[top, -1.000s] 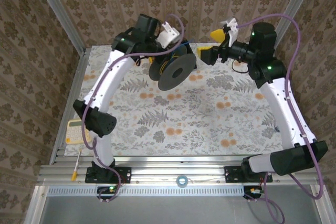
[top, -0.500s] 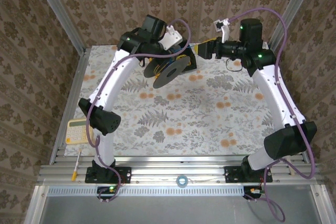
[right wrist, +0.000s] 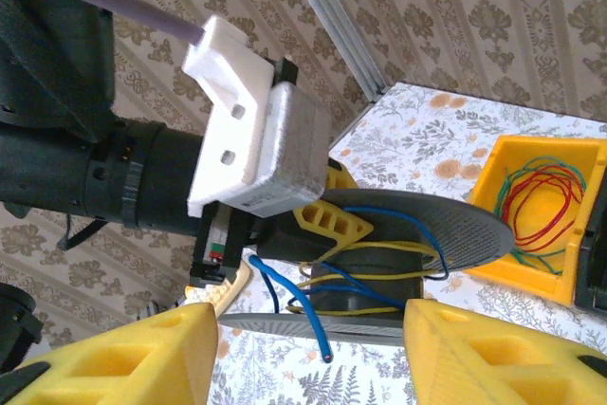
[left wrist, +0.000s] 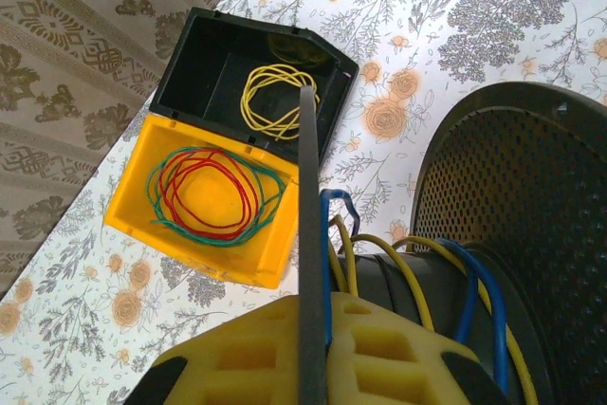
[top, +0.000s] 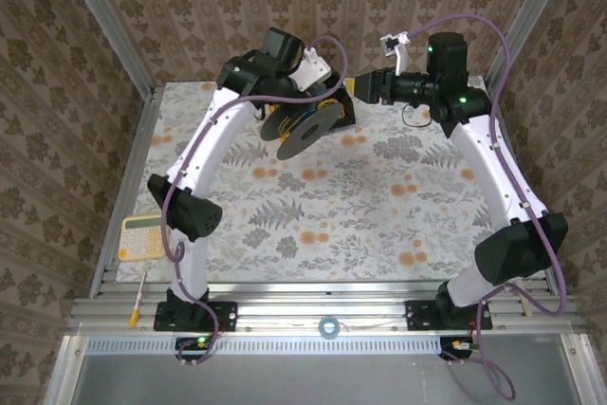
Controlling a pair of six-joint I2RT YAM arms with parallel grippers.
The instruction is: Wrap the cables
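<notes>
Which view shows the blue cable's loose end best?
Right wrist view: the blue cable ends in plain sight before the spool. Left wrist view shows its turns around the spool; in top external view it is too small to tell.

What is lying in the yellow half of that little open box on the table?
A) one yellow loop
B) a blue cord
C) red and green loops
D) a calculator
C: in the left wrist view, the yellow half of the box holds red and green loops, while the yellow loop lies in the black half.
</notes>
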